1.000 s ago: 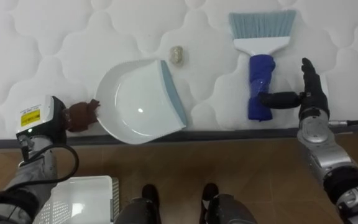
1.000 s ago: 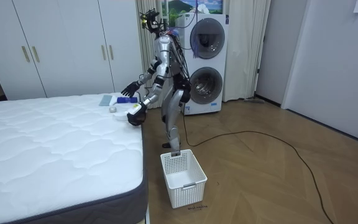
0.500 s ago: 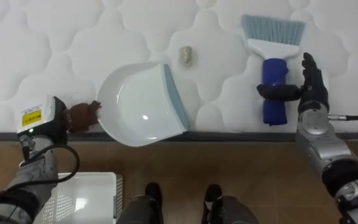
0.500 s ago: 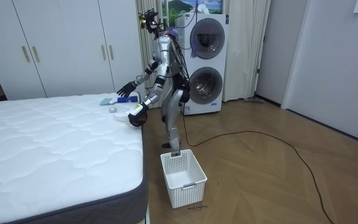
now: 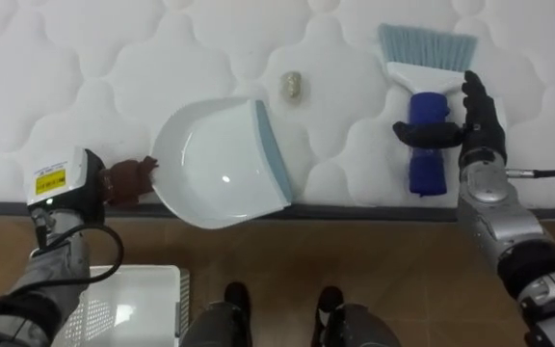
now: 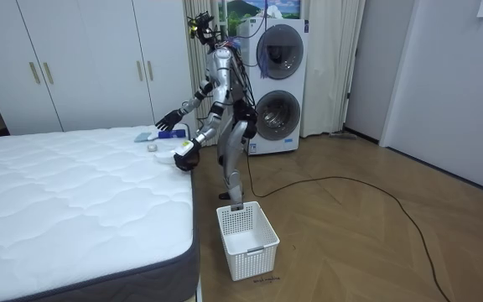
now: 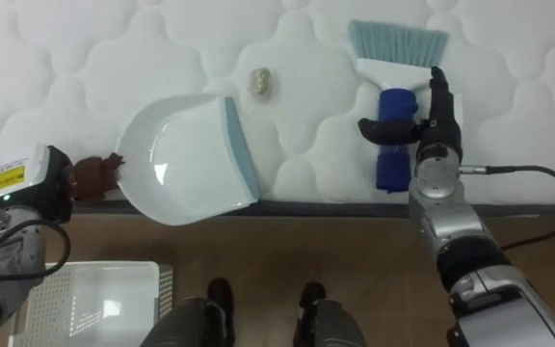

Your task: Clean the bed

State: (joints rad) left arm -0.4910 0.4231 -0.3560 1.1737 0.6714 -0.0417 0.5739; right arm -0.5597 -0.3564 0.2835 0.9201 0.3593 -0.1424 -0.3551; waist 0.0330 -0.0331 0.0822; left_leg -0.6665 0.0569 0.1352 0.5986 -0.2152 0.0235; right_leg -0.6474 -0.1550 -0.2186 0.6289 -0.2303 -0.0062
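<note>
A white dustpan [image 5: 222,162] with a blue-grey lip lies on the white mattress [image 5: 85,58] near its front edge. Its brown handle [image 5: 128,179] runs into my left hand [image 5: 66,188], which is shut on it. A small crumpled beige wad [image 5: 292,85] sits just beyond the pan's lip. To the right lies a hand brush [image 5: 428,154] with a blue handle and pale blue bristles [image 5: 428,46] pointing away from me. My right hand [image 5: 480,130] rests beside that handle, fingers straight and thumb laid across the blue grip.
A white plastic basket [image 5: 128,304] stands on the wooden floor below my left arm, also seen beside the bed [image 6: 74,193] as the basket [image 6: 247,239]. I stand at the bed's corner. Stacked washing machines [image 6: 277,84] and wardrobes [image 6: 90,63] line the wall behind.
My right hand has moved left and forward to the brush, its thumb now over the blue handle. The left hand and dustpan have kept still.
</note>
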